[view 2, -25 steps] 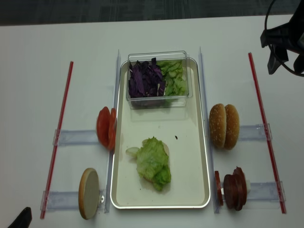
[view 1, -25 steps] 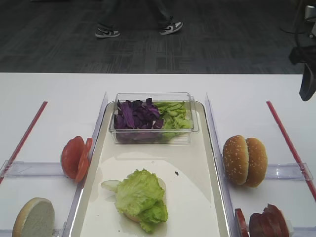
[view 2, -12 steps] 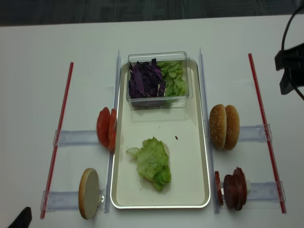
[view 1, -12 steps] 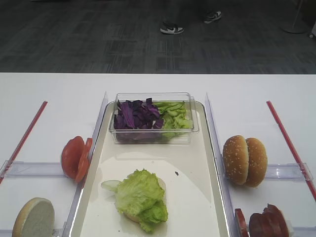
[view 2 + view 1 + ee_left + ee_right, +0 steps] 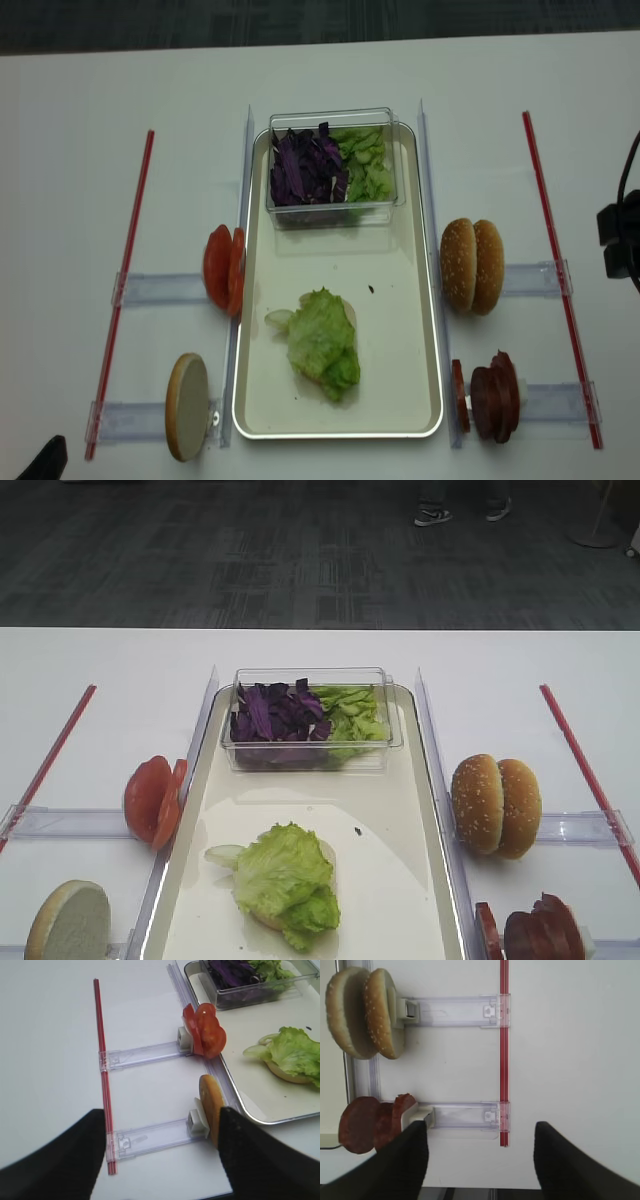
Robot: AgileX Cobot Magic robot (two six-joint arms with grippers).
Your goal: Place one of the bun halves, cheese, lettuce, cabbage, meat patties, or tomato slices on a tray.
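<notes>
I see lettuce (image 5: pixel 322 345) on a bun (image 5: pixel 262 917) in the tray (image 5: pixel 405 300). My right gripper (image 5: pixel 479 1147) is spread empty to the right of the patties (image 5: pixel 372 1122) (left gripper (image 5: pixel 162 1147) likewise wide).

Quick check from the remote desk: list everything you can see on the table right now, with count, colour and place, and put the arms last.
tray: one, cream with shiny rim, centre.
clear tub: one, on the tray's far end, holding purple cabbage and green leaves.
lettuce: one green leaf, on a pale bun half on the tray.
tomato slices: red, upright, left of tray.
bun half: one, tan, near left.
sesame buns: two, golden, right of tray.
meat patties: dark brown, near right.
red strips: two, one at each side.
left gripper: open, empty.
right gripper: open, empty.
</notes>
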